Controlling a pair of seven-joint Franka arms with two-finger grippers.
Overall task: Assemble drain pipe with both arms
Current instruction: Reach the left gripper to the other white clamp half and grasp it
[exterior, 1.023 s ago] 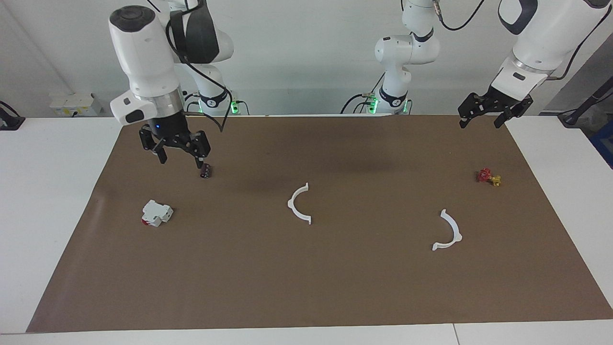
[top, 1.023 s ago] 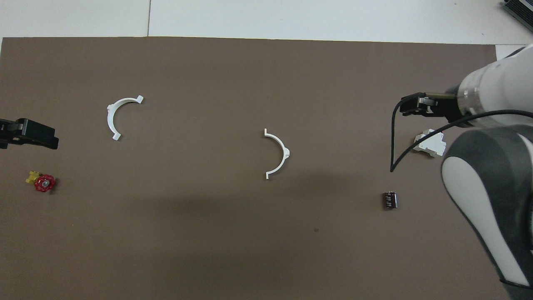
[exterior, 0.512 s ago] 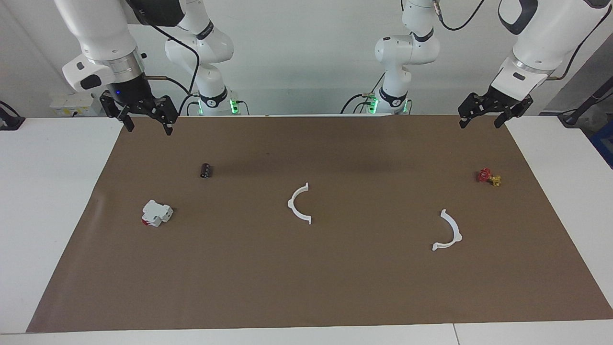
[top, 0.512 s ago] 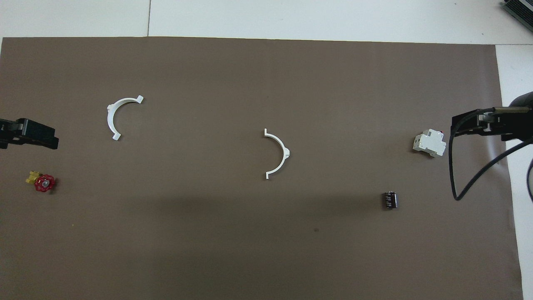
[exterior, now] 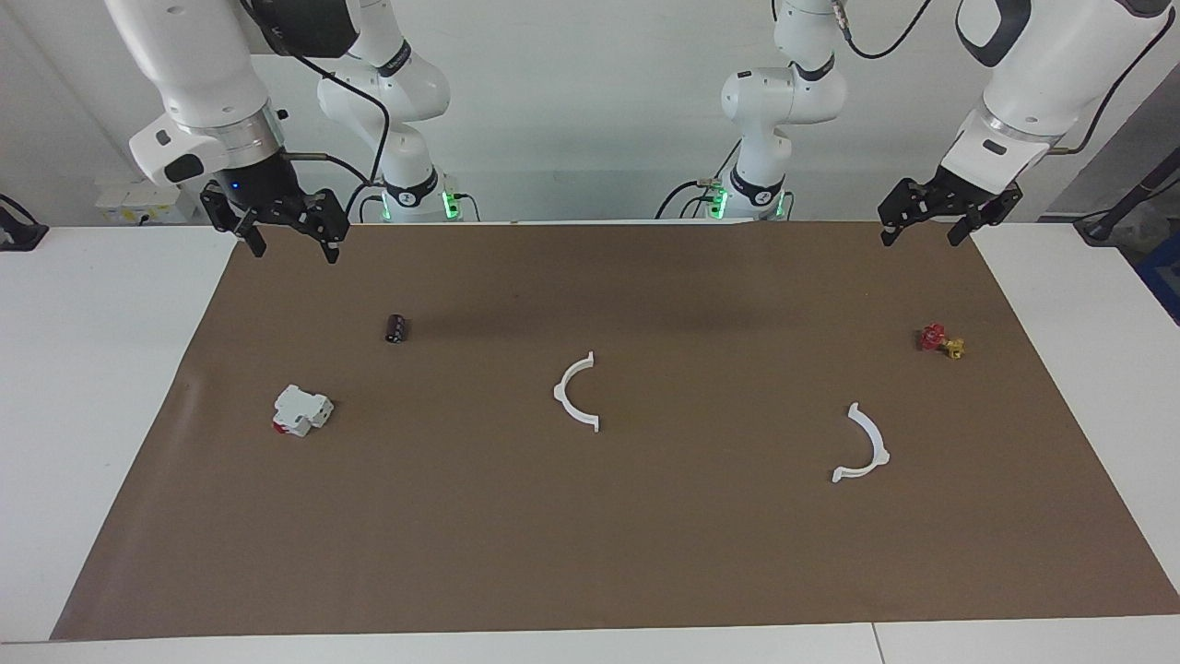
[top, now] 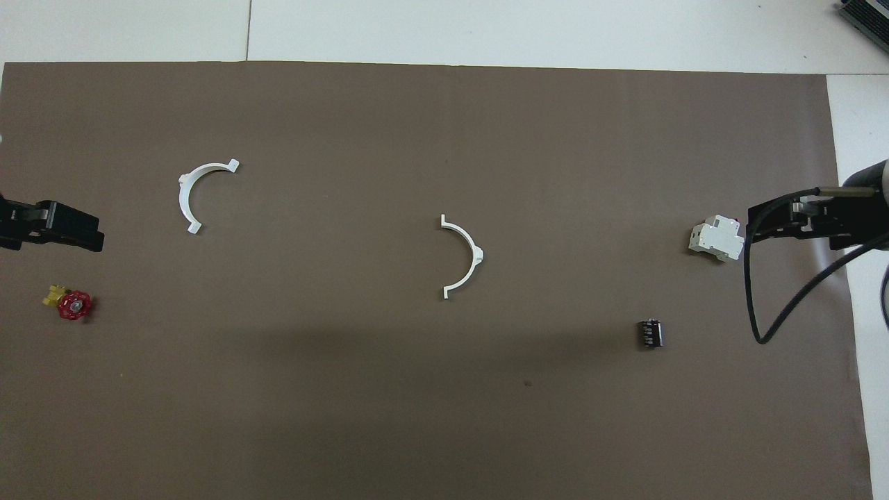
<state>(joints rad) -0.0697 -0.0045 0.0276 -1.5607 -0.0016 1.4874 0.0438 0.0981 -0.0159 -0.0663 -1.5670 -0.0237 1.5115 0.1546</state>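
The drain pipe lies as two separate white half-rings on the brown mat (exterior: 590,553). One half (exterior: 560,394) (top: 476,255) is near the mat's middle. The other half (exterior: 882,451) (top: 182,198) lies toward the left arm's end, farther from the robots. My right gripper (exterior: 293,251) hangs open and empty, high over the mat's edge at the right arm's end. My left gripper (exterior: 922,238) hangs open and empty, high over the mat's edge at the left arm's end. Neither gripper touches anything.
A white block with a red end (exterior: 300,410) (top: 715,239) and a small black cylinder (exterior: 396,328) (top: 650,333) lie toward the right arm's end. A red and yellow valve (exterior: 940,341) (top: 71,304) lies toward the left arm's end.
My right gripper rose a little and swung out to the mat's edge at its own end. The left gripper barely moved. The parts lie as before.
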